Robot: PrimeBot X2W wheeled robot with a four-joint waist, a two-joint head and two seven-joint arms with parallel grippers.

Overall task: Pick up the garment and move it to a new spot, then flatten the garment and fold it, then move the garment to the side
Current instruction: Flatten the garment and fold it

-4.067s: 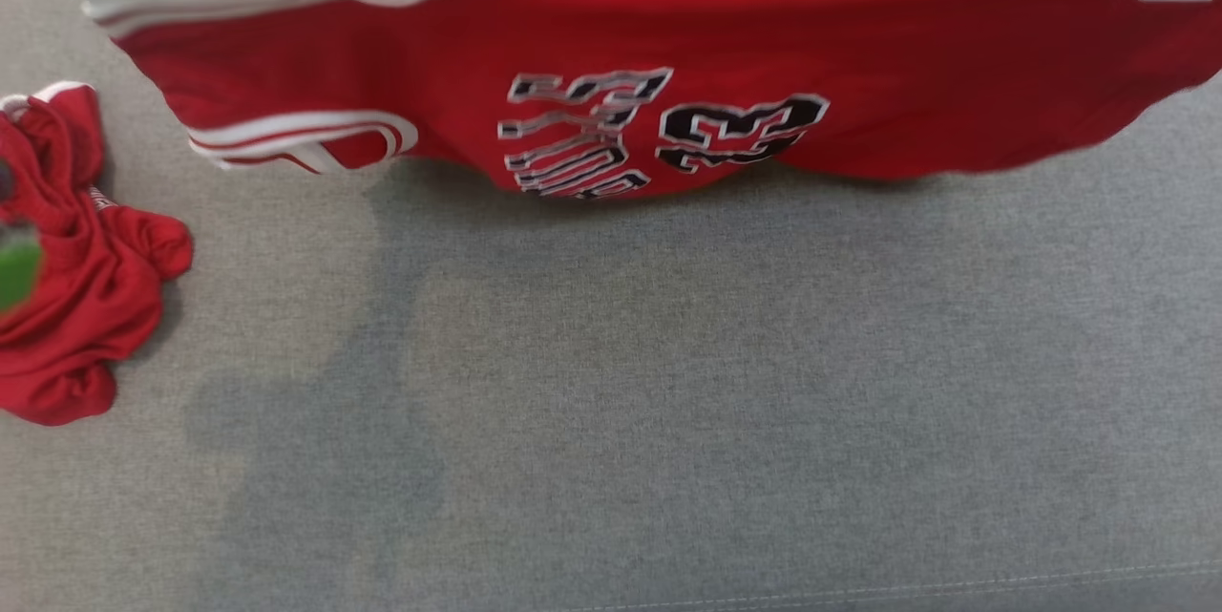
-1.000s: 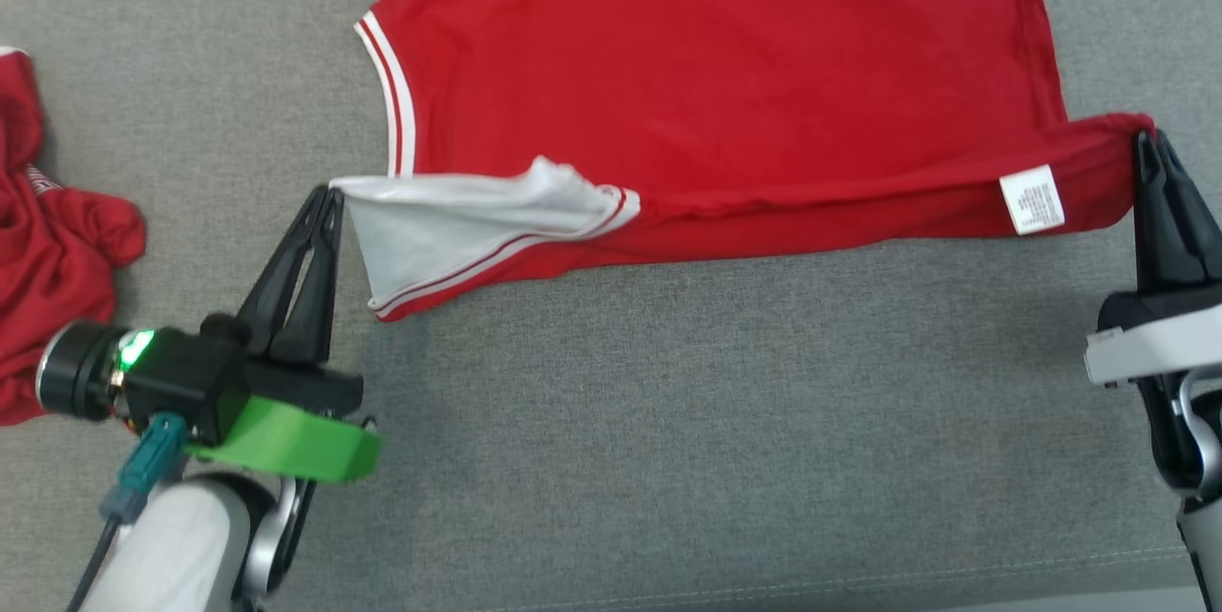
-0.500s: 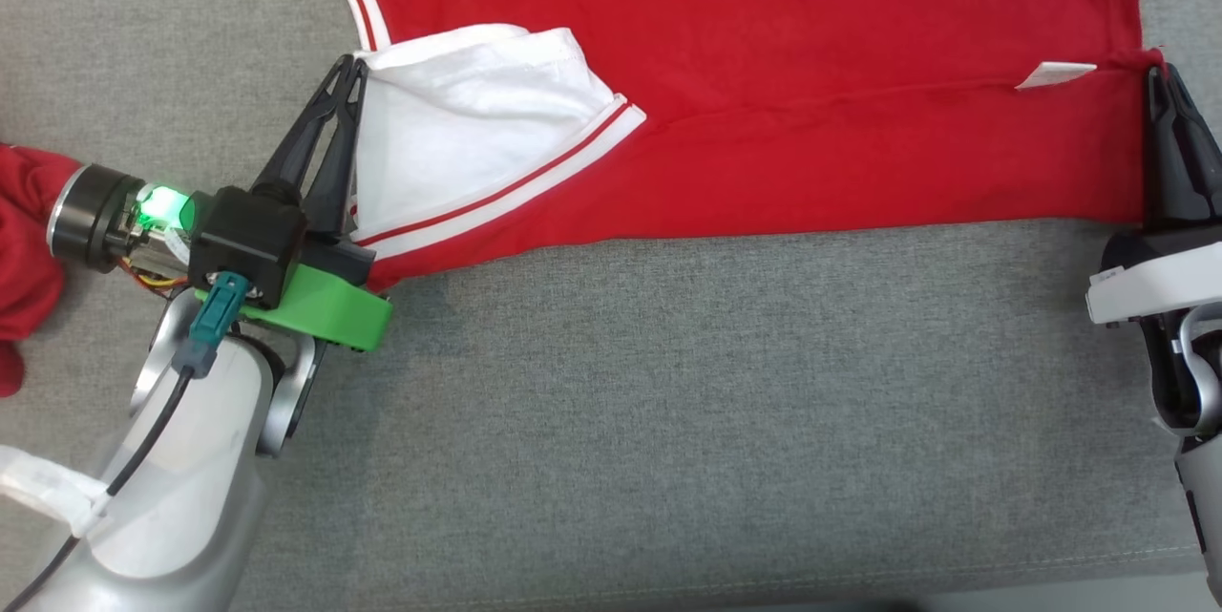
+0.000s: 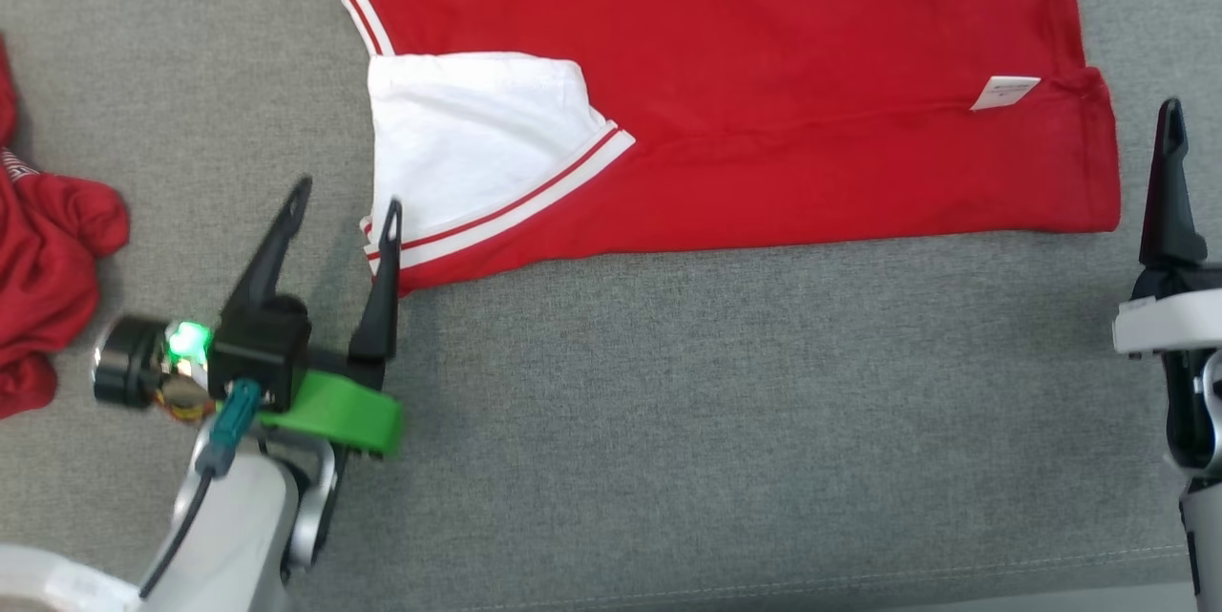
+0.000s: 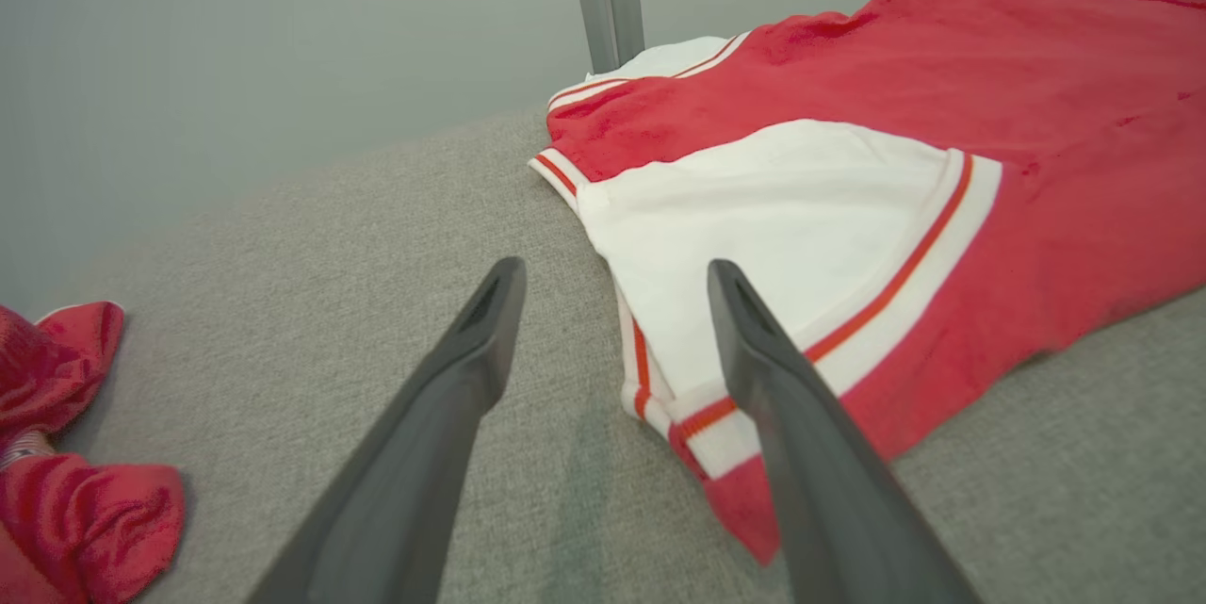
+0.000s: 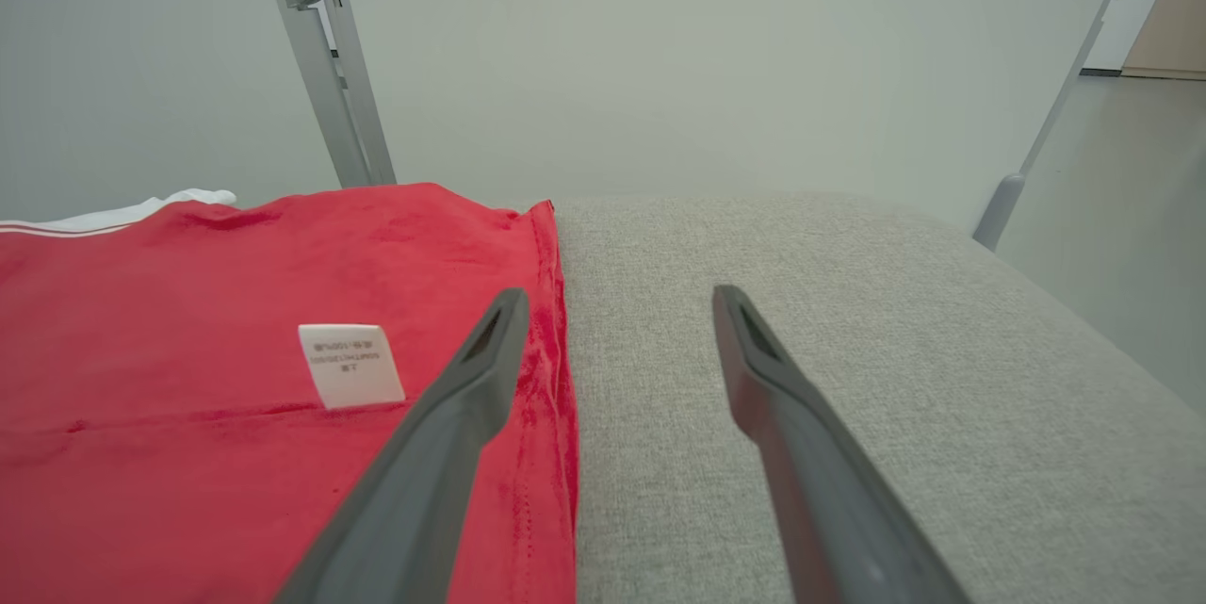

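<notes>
1. The red jersey with white short sleeves and white-and-red striped trim [image 4: 764, 49] lies flat across the upper middle of the head view and runs off the top edge.
2. Its long axis runs left to right in that view. The armhole end points left and the hemmed end points right.
3. The jersey's lower strip is folded over along that axis, and the fold's free edge forms a straight line across the red cloth.
4. At the left end the folded part shows its white sleeve, bordered by a slanted white band with a red stripe.
5. A small white care label [image 4: 1002, 92] lies on the red cloth at the upper right, close to the hem.
6. The left gripper [image 4: 347, 193] sits at the lower left of the head view, its two dark fingers spread wide and grasping nothing.
7. One of its fingertips lies over the striped corner of the jersey and the other over bare cloth surface. Whether the first touches the fabric cannot be told.
8. The right gripper [image 6: 619, 298] has its fingers parted and grips nothing. In its wrist view one finger is over the hem edge and the other over the surface just beside it.
9. All of this rests on a grey woven fabric surface [image 4: 716, 421].
10. A second, crumpled red garment [image 4: 48, 278] lies at the left edge of the head view, well apart from the jersey.
</notes>
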